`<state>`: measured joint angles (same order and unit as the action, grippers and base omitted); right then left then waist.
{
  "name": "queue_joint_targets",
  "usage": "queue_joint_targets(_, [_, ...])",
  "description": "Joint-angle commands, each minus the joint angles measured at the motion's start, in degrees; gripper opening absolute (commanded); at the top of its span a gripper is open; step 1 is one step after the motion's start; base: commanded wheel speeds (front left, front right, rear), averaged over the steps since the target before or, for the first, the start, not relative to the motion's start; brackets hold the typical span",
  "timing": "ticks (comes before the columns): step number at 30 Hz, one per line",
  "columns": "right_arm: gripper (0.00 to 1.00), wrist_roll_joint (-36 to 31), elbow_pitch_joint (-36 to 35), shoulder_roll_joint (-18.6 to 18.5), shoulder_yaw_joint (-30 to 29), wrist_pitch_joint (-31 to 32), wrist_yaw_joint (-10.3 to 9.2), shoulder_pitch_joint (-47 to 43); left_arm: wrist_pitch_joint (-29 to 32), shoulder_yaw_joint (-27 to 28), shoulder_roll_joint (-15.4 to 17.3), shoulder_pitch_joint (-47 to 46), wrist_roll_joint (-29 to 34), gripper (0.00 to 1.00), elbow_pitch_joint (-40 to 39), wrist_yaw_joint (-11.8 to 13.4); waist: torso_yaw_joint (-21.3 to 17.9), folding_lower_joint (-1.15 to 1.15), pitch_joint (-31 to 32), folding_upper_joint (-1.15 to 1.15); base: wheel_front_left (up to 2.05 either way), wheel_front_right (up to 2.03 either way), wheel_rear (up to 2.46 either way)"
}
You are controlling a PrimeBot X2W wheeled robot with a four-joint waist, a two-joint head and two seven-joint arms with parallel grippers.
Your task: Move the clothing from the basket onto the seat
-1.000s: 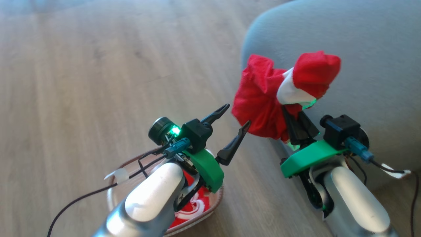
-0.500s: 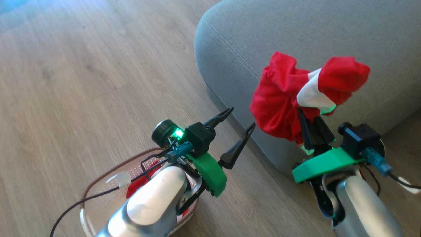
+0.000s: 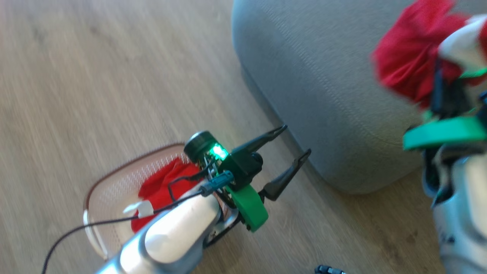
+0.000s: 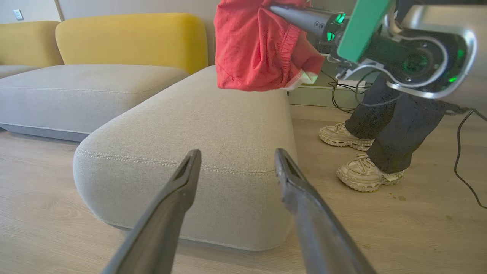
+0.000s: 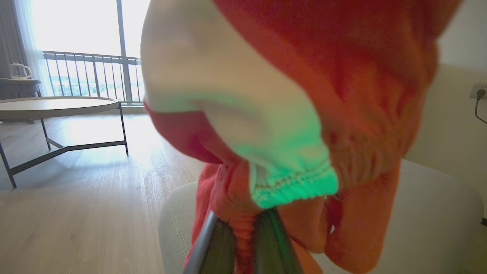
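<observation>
My right gripper (image 3: 443,89) is shut on a bright red piece of clothing (image 3: 409,57) with a white band, held in the air above the grey seat (image 3: 323,76). In the right wrist view the clothing (image 5: 361,76) bunches around the closed gripper (image 5: 239,220) and hangs over the seat (image 5: 430,213). My left gripper (image 3: 296,140) stands open and holds nothing, low beside the seat's rounded corner. In its own view the left gripper (image 4: 236,153) faces the seat's front (image 4: 182,125). The basket (image 3: 114,171) sits on the floor under my left arm with red clothing (image 3: 161,186) inside.
A person's legs and pale shoes (image 4: 359,175) stand on the wood floor right of the seat, near trailing cables (image 4: 342,99). Yellow backrests (image 4: 129,38) rise behind the cushions. A round low table (image 5: 57,106) stands by the window.
The head camera has swung, so the whole picture shifted. My right gripper has carried the red clothing further over the seat, up and right in view. The left gripper stays open.
</observation>
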<state>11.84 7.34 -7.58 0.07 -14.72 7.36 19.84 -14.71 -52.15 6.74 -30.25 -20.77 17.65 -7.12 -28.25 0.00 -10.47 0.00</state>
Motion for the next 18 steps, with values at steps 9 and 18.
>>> queue_joint_targets(9, [0.0,-4.21,4.72,-2.45,-8.59,-0.28,0.13,13.44,-0.29,-1.75,4.44,-7.63,-0.91,1.0,-5.44,-0.36,6.19,0.0,-11.72,0.0,0.0,0.0,0.0])
queue_joint_targets(18, [0.0,-11.73,14.96,-5.89,-20.79,-0.28,0.13,26.56,-0.29,-4.83,8.87,-11.54,-0.68,1.0,-9.61,-0.36,9.3,0.0,-22.38,0.0,0.0,0.0,0.0])
